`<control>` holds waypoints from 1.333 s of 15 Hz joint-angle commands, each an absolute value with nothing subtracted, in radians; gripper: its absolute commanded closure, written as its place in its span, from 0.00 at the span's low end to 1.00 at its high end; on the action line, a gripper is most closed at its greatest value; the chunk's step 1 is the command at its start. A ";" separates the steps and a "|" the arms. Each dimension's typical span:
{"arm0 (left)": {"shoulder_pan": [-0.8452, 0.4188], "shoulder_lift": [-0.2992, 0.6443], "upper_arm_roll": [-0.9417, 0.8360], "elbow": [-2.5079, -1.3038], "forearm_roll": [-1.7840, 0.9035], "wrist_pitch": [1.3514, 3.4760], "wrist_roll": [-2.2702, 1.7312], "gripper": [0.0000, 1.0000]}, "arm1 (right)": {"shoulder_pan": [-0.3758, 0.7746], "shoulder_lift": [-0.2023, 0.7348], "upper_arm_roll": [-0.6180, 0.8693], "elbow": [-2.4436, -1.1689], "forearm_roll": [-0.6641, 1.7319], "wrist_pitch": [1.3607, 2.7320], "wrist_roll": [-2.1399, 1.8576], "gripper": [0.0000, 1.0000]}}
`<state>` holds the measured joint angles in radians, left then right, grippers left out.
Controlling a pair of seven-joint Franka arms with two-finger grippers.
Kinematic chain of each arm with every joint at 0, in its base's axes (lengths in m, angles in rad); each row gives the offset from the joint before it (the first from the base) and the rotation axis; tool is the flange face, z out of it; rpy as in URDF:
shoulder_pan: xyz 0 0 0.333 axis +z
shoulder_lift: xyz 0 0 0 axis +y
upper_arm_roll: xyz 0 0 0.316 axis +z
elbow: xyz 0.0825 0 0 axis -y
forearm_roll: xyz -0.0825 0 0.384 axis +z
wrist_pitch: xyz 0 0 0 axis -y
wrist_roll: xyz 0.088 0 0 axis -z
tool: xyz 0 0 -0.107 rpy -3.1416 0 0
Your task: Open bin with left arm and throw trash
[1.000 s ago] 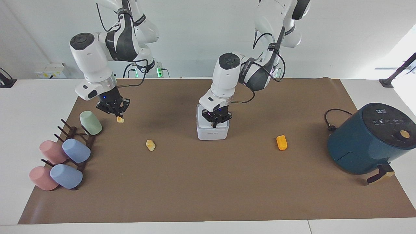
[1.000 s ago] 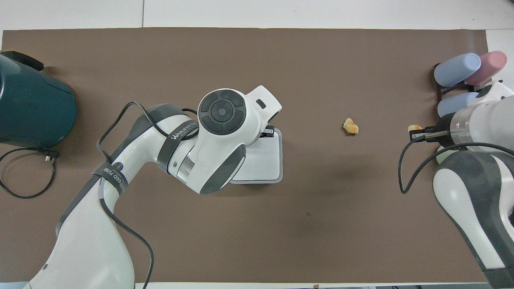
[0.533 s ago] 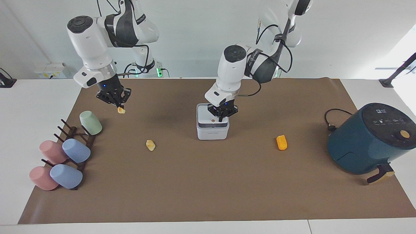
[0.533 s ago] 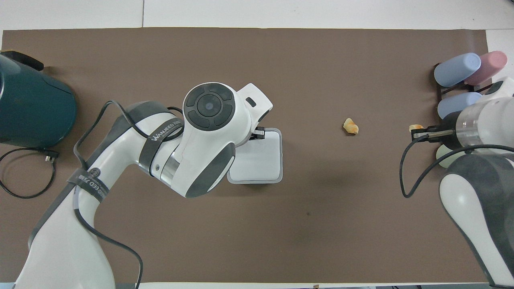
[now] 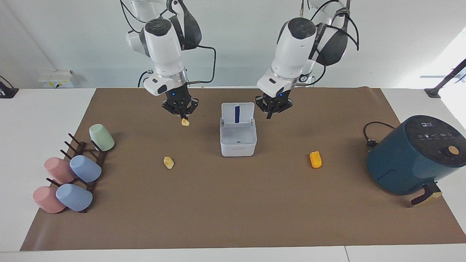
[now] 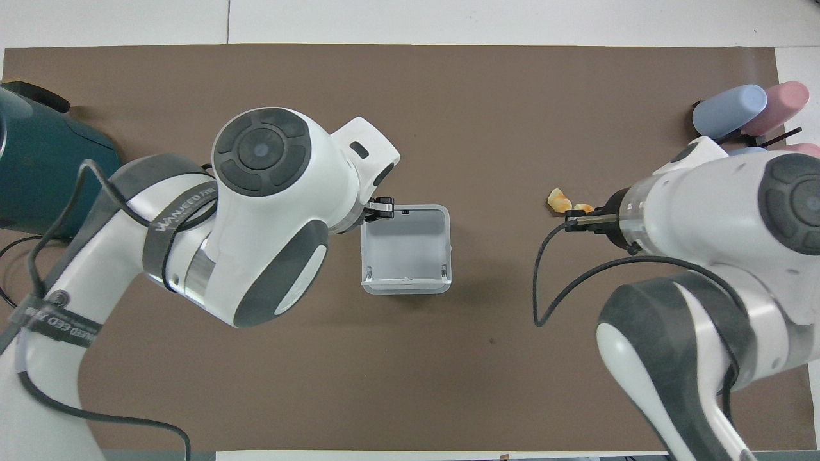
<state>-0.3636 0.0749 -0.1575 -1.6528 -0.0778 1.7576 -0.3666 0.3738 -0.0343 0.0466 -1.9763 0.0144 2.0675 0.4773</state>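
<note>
The white bin (image 5: 238, 147) stands mid-mat with its hinged lid (image 5: 237, 112) raised upright; its inside (image 6: 405, 246) looks empty. My left gripper (image 5: 270, 112) is shut and empty, raised beside the lid toward the left arm's end; it also shows in the overhead view (image 6: 383, 209). My right gripper (image 5: 183, 117) is shut on a pale yellow lump (image 5: 185, 122) and holds it above the mat, short of the bin toward the right arm's end (image 6: 576, 215). A second pale lump (image 5: 168, 162) and the orange oblong piece (image 5: 315, 159) lie on the mat.
A dark teal air fryer (image 5: 411, 160) with its cable stands at the left arm's end. A rack with pastel cups (image 5: 72, 171) stands at the right arm's end. The brown mat (image 5: 233, 211) covers the table.
The bin's lid has sprung open. My left gripper rose off the bin and moved sideways toward the left arm's end. My right gripper carried the lump up and toward the bin.
</note>
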 commanded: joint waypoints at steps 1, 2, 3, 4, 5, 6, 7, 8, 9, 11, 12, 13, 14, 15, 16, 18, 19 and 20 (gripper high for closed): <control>-0.286 0.005 -0.153 -1.671 -0.107 1.662 -0.237 1.00 | 0.438 0.069 0.041 -1.890 0.023 2.086 0.587 1.00; -0.255 -0.011 -0.153 -1.672 -0.107 1.632 -0.198 1.00 | 0.463 0.086 0.041 -1.876 0.034 2.092 0.622 1.00; -0.218 -0.023 -0.153 -1.674 -0.107 1.602 -0.145 1.00 | 0.480 0.106 0.041 -1.867 0.081 2.097 0.643 1.00; -0.181 -0.032 -0.153 -1.674 -0.107 1.573 -0.080 1.00 | 0.488 0.116 0.041 -1.864 0.125 2.112 0.647 1.00; -0.138 -0.041 -0.153 -1.674 -0.107 1.548 -0.027 1.00 | 0.494 0.126 0.041 -1.864 0.177 2.127 0.647 1.00; -0.106 -0.046 -0.153 -1.674 -0.107 1.533 0.012 0.69 | 0.494 0.135 0.041 -1.867 0.239 2.137 0.647 1.00; -0.075 -0.054 -0.152 -1.674 -0.107 1.522 0.035 0.01 | 0.502 0.137 0.041 -1.871 0.282 2.143 0.647 1.00; -0.052 -0.058 -0.152 -1.677 -0.107 1.520 0.057 0.00 | 0.506 0.140 0.041 -1.873 0.293 2.141 0.647 1.00; -0.031 -0.063 -0.150 -1.690 -0.107 1.540 0.087 0.00 | 0.511 0.141 0.041 -1.876 0.296 2.143 0.649 1.00; -0.011 -0.087 -0.147 -1.771 -0.107 1.624 0.141 0.00 | 0.526 0.149 0.041 -1.879 0.296 2.143 0.649 1.00; -0.011 -0.095 -0.147 -1.814 -0.106 1.673 0.150 0.00 | 0.526 0.149 0.041 -1.879 0.296 2.144 0.649 0.66; -0.011 -0.095 -0.147 -1.851 -0.106 1.719 0.153 0.00 | 0.526 0.149 0.041 -1.879 0.296 2.143 0.649 0.22; -0.011 -0.092 -0.147 -1.888 -0.106 1.776 0.163 0.00 | 0.526 0.149 0.041 -1.878 0.293 2.135 0.649 0.00; -0.011 -0.084 -0.147 -1.938 -0.106 1.848 0.179 0.00 | 0.526 0.149 0.040 -1.873 0.290 2.129 0.649 0.00; -0.011 -0.068 -0.147 -1.972 -0.106 1.908 0.189 0.00 | 0.526 0.150 0.040 -1.871 0.285 2.129 0.649 0.00; -0.012 -0.003 -0.147 -2.009 -0.106 2.014 0.195 0.00 | 0.522 0.147 0.038 -1.871 0.279 2.131 0.640 0.00; -0.012 0.036 -0.147 -2.011 -0.106 2.054 0.205 0.00 | 0.515 0.146 0.038 -1.871 0.279 2.131 0.637 0.00; -0.014 0.079 -0.147 -2.013 -0.106 2.101 0.224 0.00 | 0.514 0.143 0.037 -1.871 0.279 2.131 0.635 0.00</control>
<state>-0.0188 0.0109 -0.1458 -2.0017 -0.0855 2.0133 0.1802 0.5219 0.1440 0.0402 -1.8835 0.2746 2.1379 0.6402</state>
